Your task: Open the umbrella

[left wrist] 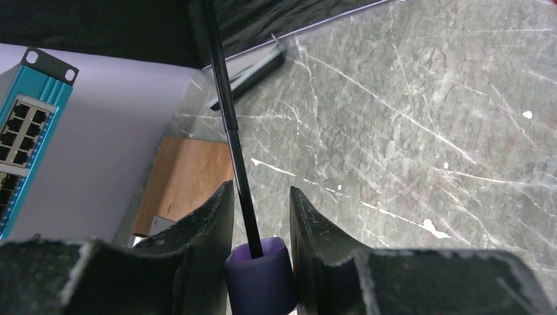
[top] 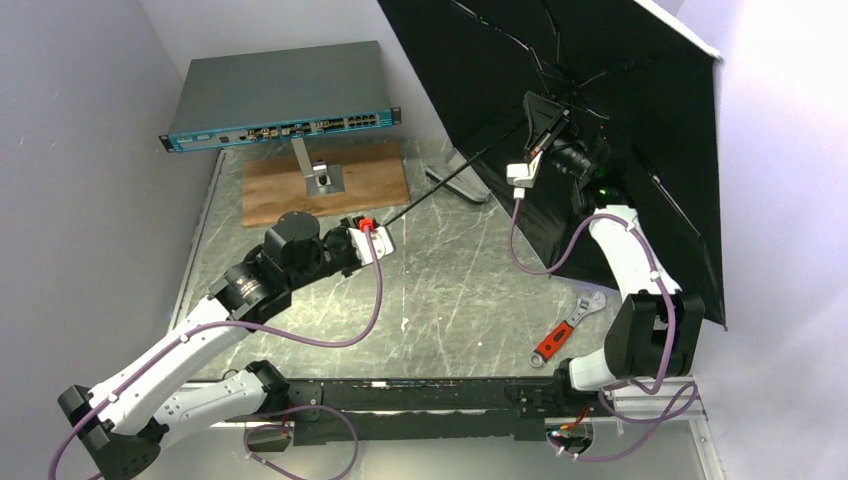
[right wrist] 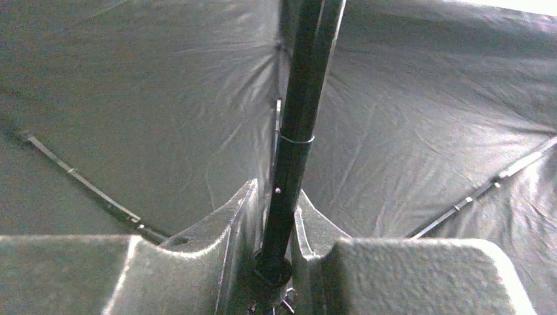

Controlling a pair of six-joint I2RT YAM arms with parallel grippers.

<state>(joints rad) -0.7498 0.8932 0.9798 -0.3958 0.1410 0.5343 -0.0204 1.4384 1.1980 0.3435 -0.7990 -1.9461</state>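
The umbrella (top: 600, 60) is spread open at the back right, and the black inside of its canopy (right wrist: 164, 118) faces me. Its thin black shaft (top: 450, 185) slants down to the left towards my left gripper (top: 372, 235). In the left wrist view that gripper (left wrist: 261, 190) is shut on the small lavender handle (left wrist: 259, 275), with the shaft (left wrist: 233, 131) rising from it. My right gripper (top: 548, 112) reaches up under the canopy. Its fingers (right wrist: 276, 197) flank the thicker upper shaft (right wrist: 295, 131) closely, with a thin gap on one side.
A blue-fronted network switch (top: 280, 100) sits at the back left. In front of it a wooden board (top: 370, 180) carries a small metal stand (top: 322, 178). A grey pouch with black edging (top: 458, 178) lies under the shaft. A red-handled wrench (top: 565, 330) lies near the right arm.
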